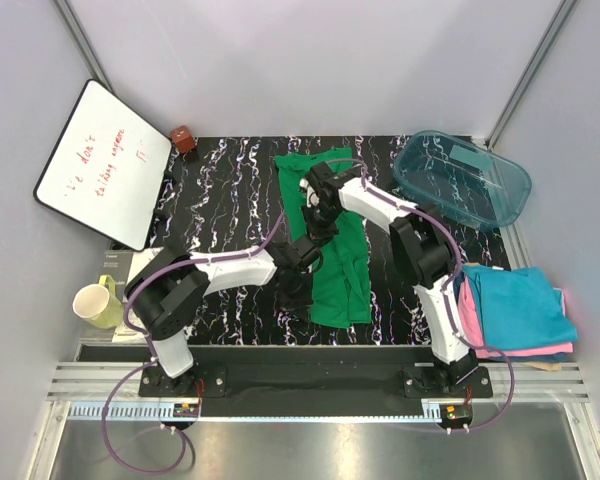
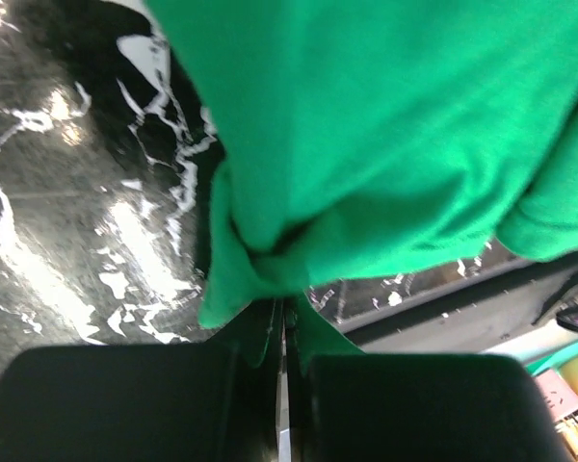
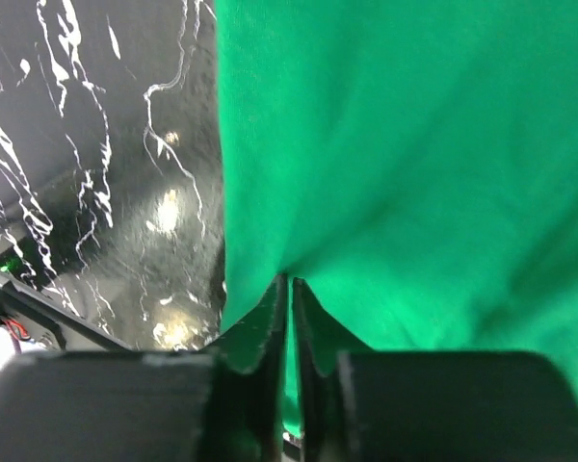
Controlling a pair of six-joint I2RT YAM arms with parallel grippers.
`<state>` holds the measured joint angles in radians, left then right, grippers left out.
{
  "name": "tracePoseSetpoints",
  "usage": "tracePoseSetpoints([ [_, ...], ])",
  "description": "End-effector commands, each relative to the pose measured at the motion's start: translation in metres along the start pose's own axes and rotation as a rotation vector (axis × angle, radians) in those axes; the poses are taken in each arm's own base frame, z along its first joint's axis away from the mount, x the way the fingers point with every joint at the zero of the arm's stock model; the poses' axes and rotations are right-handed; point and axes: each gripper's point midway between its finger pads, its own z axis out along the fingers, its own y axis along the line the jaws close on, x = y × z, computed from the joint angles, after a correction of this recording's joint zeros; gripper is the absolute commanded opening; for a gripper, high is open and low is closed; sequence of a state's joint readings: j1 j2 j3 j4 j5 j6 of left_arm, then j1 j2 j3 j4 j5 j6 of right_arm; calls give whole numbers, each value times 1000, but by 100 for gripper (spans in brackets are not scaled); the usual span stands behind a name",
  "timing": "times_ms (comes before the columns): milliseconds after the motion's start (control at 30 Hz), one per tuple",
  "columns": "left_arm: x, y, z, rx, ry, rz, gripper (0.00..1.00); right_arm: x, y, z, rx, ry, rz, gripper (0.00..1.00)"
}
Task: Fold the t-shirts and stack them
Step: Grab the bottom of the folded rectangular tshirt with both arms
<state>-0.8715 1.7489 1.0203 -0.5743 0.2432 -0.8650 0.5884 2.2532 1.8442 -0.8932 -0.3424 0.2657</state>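
Note:
A bright green t-shirt lies lengthwise on the black marbled mat, partly folded over itself. My left gripper is at the shirt's left edge, near its lower end. In the left wrist view the left gripper is shut on a bunched fold of the green cloth. My right gripper is over the shirt's upper left part. Seen from the right wrist, this gripper pinches the green cloth between nearly closed fingers. A stack of folded t-shirts, teal-blue over pink, sits at the right.
A clear teal plastic tub stands at the back right. A whiteboard leans at the back left, with a small red object beside it. A pale yellow mug sits off the mat at the left.

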Motion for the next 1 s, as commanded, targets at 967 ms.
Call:
tracePoseSetpoints([
  [967, 19, -1, -62, -128, -132, 111, 0, -83, 26, 3, 13, -124, -65, 4],
])
